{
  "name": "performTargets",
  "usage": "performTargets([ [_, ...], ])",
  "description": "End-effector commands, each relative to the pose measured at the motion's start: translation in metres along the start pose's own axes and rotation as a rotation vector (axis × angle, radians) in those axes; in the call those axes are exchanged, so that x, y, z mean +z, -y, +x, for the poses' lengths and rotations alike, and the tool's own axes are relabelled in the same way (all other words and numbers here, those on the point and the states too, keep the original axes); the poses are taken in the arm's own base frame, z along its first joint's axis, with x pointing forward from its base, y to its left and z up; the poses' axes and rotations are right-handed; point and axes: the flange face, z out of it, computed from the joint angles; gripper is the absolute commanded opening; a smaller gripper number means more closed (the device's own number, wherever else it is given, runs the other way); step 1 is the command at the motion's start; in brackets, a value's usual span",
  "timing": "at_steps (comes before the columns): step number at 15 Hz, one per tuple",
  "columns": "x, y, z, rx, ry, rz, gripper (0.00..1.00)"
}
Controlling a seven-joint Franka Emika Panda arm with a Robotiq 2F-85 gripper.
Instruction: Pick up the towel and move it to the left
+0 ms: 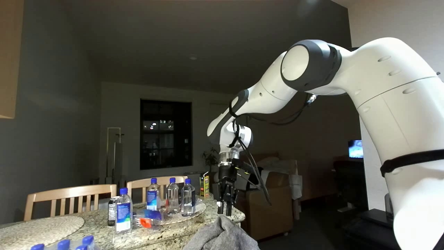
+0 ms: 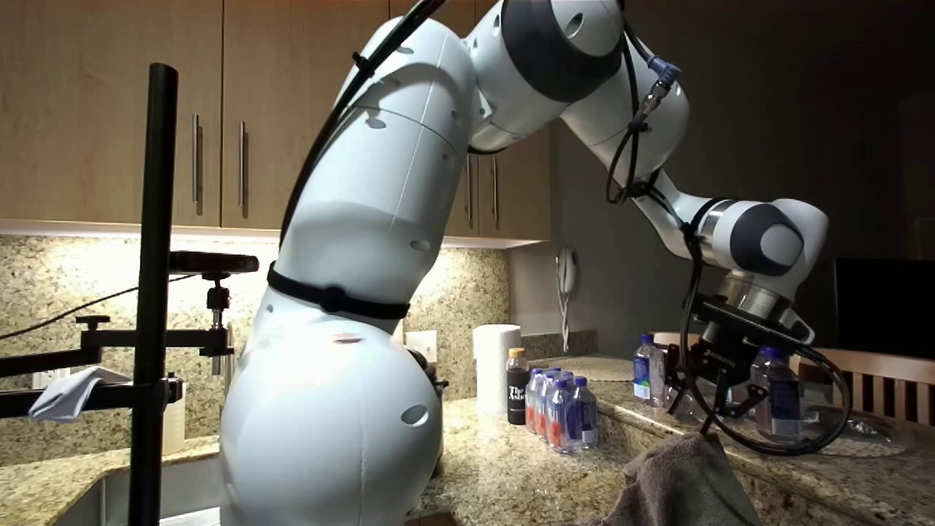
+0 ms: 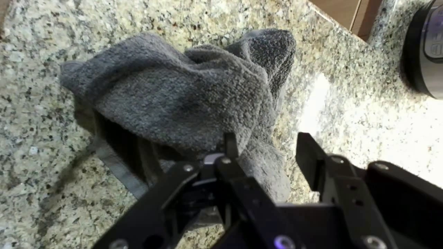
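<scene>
In an exterior view, from left to right: woven placemat (image 1: 38, 232); black can (image 1: 111, 212), just left of the leftmost of 4 upright, blue-capped water bottles (image 1: 123, 213); drink carton (image 1: 204, 186) with straw; Robotiq gripper (image 1: 224, 209), directed downward, just above the peak of a gray towel (image 1: 222, 238); Panda arm (image 1: 392, 90), arching in from far right. Contact between gripper and cloth: not possible to tell.

In the wrist view, again from left to right: towel, bunched in loose folds on a speckled granite countertop (image 3: 31, 138); 1 of 2 black fingers (image 3: 231, 147), seen against the fabric; a broad gap; the opposite finger, seen against countertop beyond the towel's edge; at the margin, a dark round object (image 3: 427, 58), too cropped to identify. Note the tool state: fingers well apart, nothing held.

Step in hand, as judged: pick-up, at the approach stage, with grasp, lift and leftward transfer not yet done. Called for next, presumably: shift slightly to bring a raised fold between both fingers, lower over that fold without driving into the granite, close on several layers of cloth rather than on a thin edge, then lift clear and carry to the left. Expect soft, shapeless handling, with trailing corners liable to drag.
</scene>
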Motion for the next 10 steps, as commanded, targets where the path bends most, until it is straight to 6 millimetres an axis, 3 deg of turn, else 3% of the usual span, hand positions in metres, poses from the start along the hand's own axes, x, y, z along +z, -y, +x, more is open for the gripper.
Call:
performTargets([
  [1, 0.036, -0.017, -0.005, 0.0, 0.03, 0.003, 0.79],
  [4, 0.064, -0.025, 0.002, -0.002, -0.033, -0.048, 0.97],
  [10, 0.106, -0.03, 0.021, 0.0, -0.17, -0.112, 1.0],
])
